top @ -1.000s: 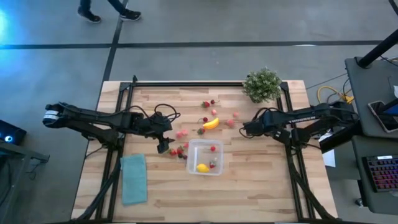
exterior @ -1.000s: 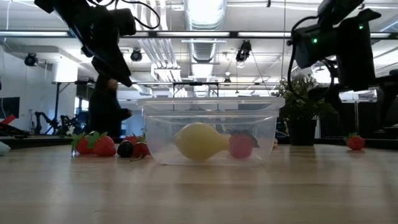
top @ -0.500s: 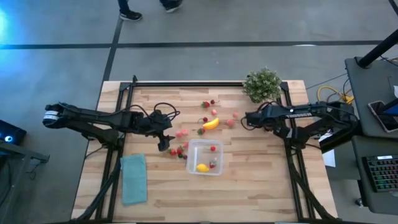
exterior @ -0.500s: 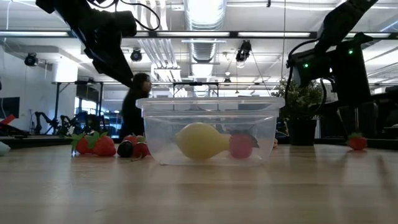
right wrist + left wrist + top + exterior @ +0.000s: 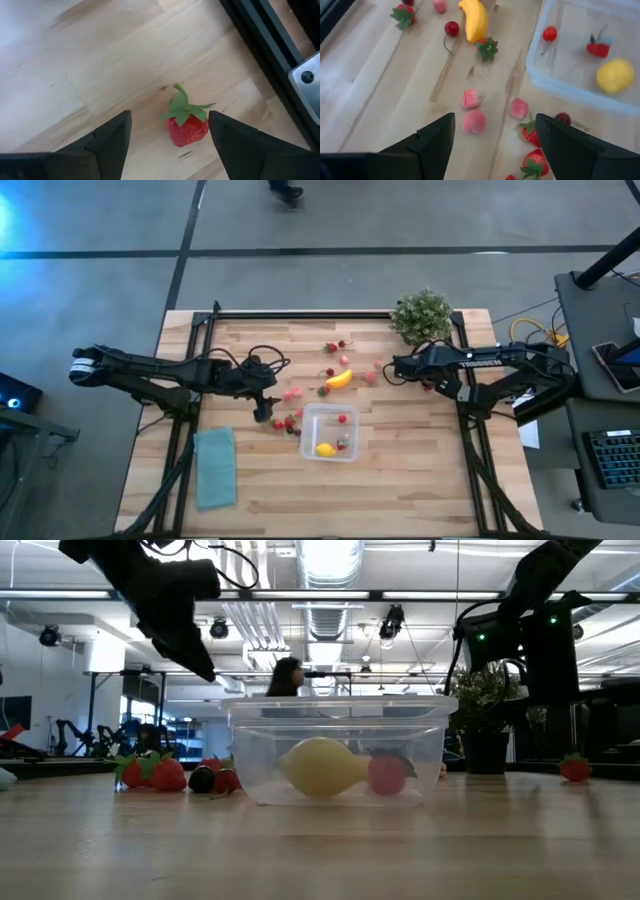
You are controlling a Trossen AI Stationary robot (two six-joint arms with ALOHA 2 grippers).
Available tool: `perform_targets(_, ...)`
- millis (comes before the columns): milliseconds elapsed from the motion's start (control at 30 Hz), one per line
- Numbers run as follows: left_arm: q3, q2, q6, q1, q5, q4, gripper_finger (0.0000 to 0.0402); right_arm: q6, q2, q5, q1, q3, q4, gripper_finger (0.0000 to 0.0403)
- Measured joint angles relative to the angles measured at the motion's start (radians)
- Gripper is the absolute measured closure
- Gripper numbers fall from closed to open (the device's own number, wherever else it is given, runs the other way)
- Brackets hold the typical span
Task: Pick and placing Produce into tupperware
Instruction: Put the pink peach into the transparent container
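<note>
The clear tub [image 5: 330,433] holds a lemon [image 5: 614,75], a cherry [image 5: 549,33] and a red berry piece [image 5: 598,49]. The left gripper [image 5: 492,131] hangs empty with jaws apart over loose pink and red fruit [image 5: 473,121] beside the tub. The right gripper [image 5: 169,131], jaws also parted and empty, frames a strawberry [image 5: 187,128] on the table near the frame rail [image 5: 267,44]; whether its fingers touch the berry is hard to tell.

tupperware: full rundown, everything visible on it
The tupperware is a clear plastic tub, roughly square with rounded corners and a flared rim, lidless, sitting upright on the wooden table near its middle. Inside lie a yellow lemon, a small red cherry and another small red piece. Strawberries lie just outside its wall. Neither claw touches it.
</note>
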Motion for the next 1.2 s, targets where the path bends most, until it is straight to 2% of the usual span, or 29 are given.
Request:
perform_targets(200,-0.092,0.029,0.235,0.000,0.012,0.054,0.0139,-0.034,0.000,-0.001,0.000,0.000,0.006,0.0145)
perform_targets(333,-0.170,0.075,0.315,0.000,0.017,0.187,0.0139,-0.039,0.000,-0.002,0.000,0.000,0.014,0.0145)
perform_targets(567,-0.194,0.183,0.318,0.008,0.018,0.356,0.0139,-0.064,0.000,-0.003,0.000,0.000,0.027,0.0145)
perform_targets(833,-0.182,0.331,0.312,0.081,0.018,0.364,0.0139,-0.086,0.000,-0.003,0.000,0.000,0.030,0.0145)
perform_targets(1200,-0.157,0.366,0.310,0.138,0.115,0.393,0.0149,-0.097,0.000,-0.004,0.000,0.000,0.031,0.0145)
